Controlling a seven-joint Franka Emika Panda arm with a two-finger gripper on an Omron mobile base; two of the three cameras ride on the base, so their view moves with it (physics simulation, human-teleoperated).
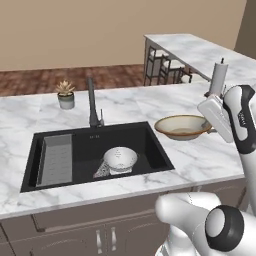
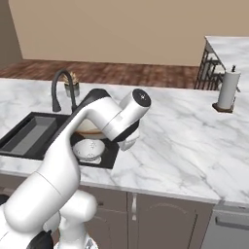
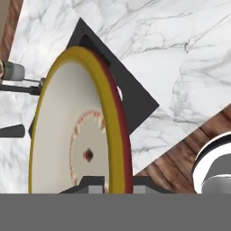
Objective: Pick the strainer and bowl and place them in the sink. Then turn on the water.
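My gripper point(image 1: 211, 130) is shut on the right rim of the tan bowl point(image 1: 182, 126), which it holds level just right of the black sink point(image 1: 150, 142). Up close in the hand view, the bowl point(image 3: 76, 135) stands edge-on with its yellow-brown rim between my gripper's point(image 3: 115, 182) fingertips. From the right base view, the bowl point(image 2: 90, 128) peeks out behind my arm, at the sink's point(image 2: 19, 146) right edge. A small grey patterned item point(image 1: 101, 171) lies on the sink floor against the white perforated strainer point(image 1: 120, 159).
A tall dark faucet point(image 1: 92, 102) stands behind the sink, with a small potted plant point(image 1: 65, 95) to its left. A grey ribbed tray point(image 1: 55, 159) fills the sink's left part. A paper towel roll point(image 1: 218, 77) stands at the back right.
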